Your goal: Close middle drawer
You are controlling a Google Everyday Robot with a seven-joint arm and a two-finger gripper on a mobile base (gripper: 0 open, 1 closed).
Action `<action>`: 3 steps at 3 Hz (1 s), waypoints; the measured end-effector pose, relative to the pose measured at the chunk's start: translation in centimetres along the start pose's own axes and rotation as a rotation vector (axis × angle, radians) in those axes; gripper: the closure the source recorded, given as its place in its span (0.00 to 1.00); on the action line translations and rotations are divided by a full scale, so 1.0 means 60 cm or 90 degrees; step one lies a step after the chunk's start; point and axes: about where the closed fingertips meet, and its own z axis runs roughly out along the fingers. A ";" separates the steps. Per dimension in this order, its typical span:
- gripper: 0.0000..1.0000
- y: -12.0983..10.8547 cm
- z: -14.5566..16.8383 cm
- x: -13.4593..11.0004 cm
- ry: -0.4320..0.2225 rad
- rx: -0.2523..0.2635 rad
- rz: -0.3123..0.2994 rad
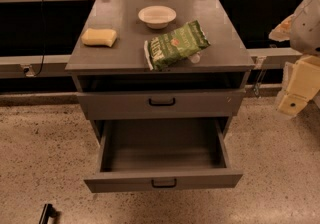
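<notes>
Speckled floor [280, 203] nearest cam, nothing on it blocking approach. Grey cabinet [120, 53] centre frame. Middle drawer [162, 154] pulled well out, empty, front panel facing cam w/ black handle [164, 183] at centre; drawer above [210, 103] looks shut. Gripper [292, 102] off at right edge, above drawer-front level, well apart from the cabinet; fully open, holding nothing. To do it well, prob: drop to front-panel height, come in square, push by the handle straight back so it doesn't skew, stop when flush w/ drawer above. No grasp needed. On top: green bag [177, 44], bowl [157, 16], sponge [99, 37].
</notes>
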 end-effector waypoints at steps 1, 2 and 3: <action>0.00 0.000 0.000 0.000 0.000 0.000 0.000; 0.00 -0.011 0.051 0.050 0.037 0.015 0.022; 0.00 0.025 0.140 0.135 0.048 0.015 0.030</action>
